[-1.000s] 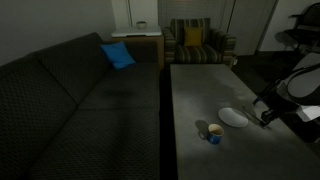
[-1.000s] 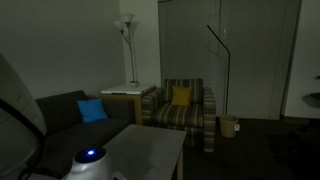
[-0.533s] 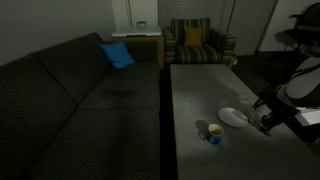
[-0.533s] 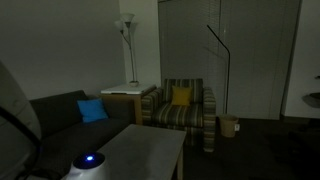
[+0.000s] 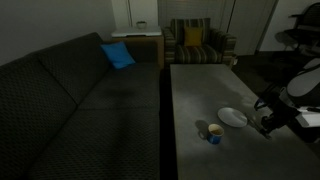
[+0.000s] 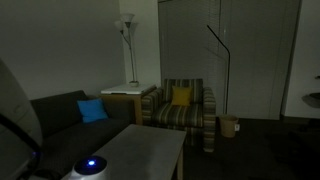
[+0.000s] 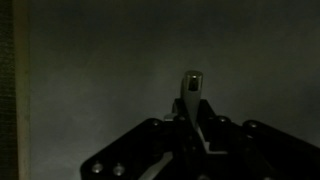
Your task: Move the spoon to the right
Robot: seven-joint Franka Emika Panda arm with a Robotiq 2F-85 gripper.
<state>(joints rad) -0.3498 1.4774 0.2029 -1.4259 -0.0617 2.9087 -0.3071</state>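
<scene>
At the left of an exterior view: a long dark fabric sofa (image 5: pixel 70 100) with a bright blue square cushion (image 5: pixel 117 55), nothing altered there. Further right, on the flat grey rectangular table (image 5: pixel 200 90): a small blue cup (image 5: pixel 214 135), then a round white plate (image 5: pixel 233 117), both exactly where they were a second ago. Right again, near the frame's right edge: the black Robotiq gripper (image 5: pixel 268 124), now a touch lower and further right in frame than a second ago, just beside the plate's right rim and apart from it. Reads as the rightward carry under way, only a short stretch covered, no set-down yet.

As for the small slender pale grey metal spoon (image 7: pixel 192 88): not to be made out in that exterior view, too dark and too small at the gripper. Plain only in the wrist view, centre of frame, standing up out of the gripper (image 7: pixel 195 120), jaws clamped on its lower part, bare grey tabletop behind; probably lifted off the surface, though hard to confirm.

Nothing of the action in an exterior view with a white floor lamp (image 6: pixel 125 25) upper left: only a striped armchair (image 6: pixel 182 108) mid-frame, the table's far end (image 6: pixel 150 150), and the robot's white arm with a blue light (image 6: pixel 88 163) at lower left. No spoon or plate there.
</scene>
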